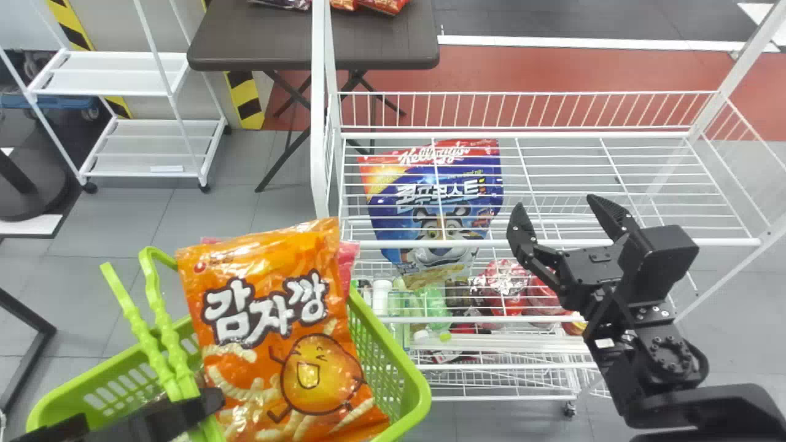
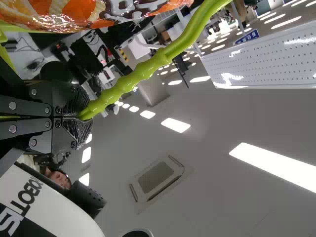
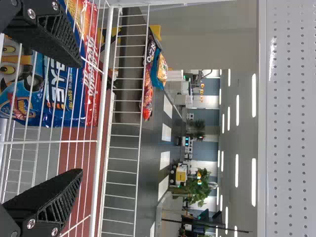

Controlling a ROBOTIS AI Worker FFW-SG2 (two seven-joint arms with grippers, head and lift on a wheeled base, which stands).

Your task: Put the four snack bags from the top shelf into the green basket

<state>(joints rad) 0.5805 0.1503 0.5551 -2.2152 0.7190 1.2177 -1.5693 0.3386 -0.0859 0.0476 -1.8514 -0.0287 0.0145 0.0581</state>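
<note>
At the lower left of the head view, my left gripper (image 1: 206,402) holds the green basket (image 1: 411,383) by its handle. In the left wrist view my left gripper (image 2: 81,117) is clamped on that handle (image 2: 148,66). An orange snack bag (image 1: 276,325) stands upright in the basket, with a pink bag (image 1: 347,264) partly hidden behind it. My right gripper (image 1: 557,212) stands open over the front part of the top shelf (image 1: 552,242), holding nothing. Its fingers are also spread in the right wrist view, where my right gripper (image 3: 80,118) is near the shelf wires.
A blue and red cereal bag (image 1: 436,202) shows behind the top shelf's wires. Lower shelves hold bottles (image 1: 381,298) and red packs (image 1: 503,288). White rack posts (image 1: 319,110) border the basket side. Behind stand a dark table (image 1: 258,37) with bags and a white cart (image 1: 110,73).
</note>
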